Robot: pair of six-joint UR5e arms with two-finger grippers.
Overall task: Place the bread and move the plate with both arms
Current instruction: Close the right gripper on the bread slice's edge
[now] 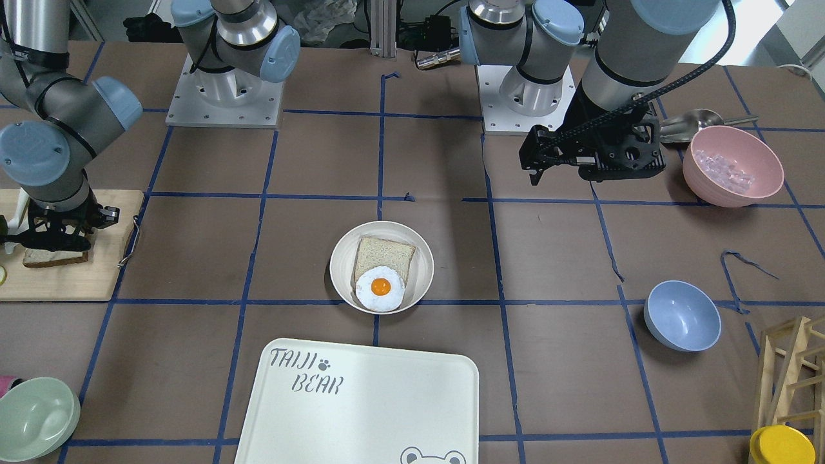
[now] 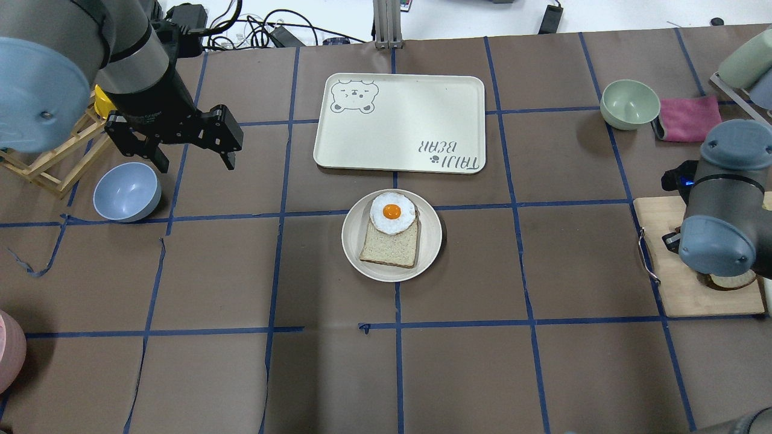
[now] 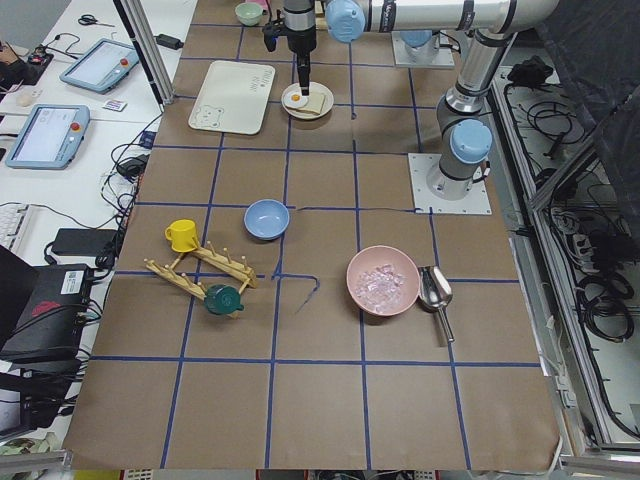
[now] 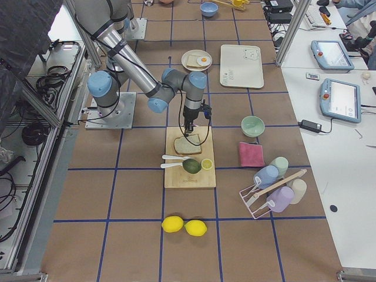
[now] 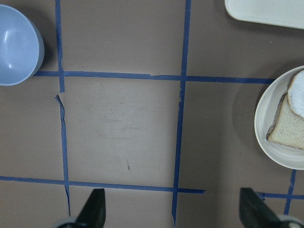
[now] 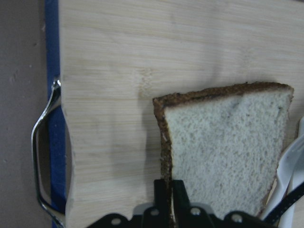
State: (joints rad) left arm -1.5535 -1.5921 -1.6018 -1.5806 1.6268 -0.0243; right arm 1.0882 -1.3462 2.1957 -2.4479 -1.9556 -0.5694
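The bread (image 6: 223, 142), with a dark brown crust, lies on a wooden cutting board (image 6: 142, 57) at the table's end on my right side. It also shows in the front view (image 1: 55, 259). My right gripper (image 6: 169, 197) is down on it, its fingers pinched together on the crust edge. The round cream plate (image 2: 353, 241) sits mid-table and holds a paler slice (image 2: 392, 244) topped with a fried egg (image 2: 392, 212). My left gripper (image 2: 196, 161) hangs open and empty above the table, between the plate (image 5: 266, 118) and a blue bowl (image 2: 126, 191).
The white "TAIJI BEAR" tray (image 2: 401, 123) lies just beyond the plate. A green bowl (image 2: 629, 103) and pink cloth (image 2: 687, 117) are at the far right. A pink bowl of ice (image 1: 733, 165), a metal scoop (image 1: 693, 122) and a wooden rack (image 1: 796, 377) are on my left side.
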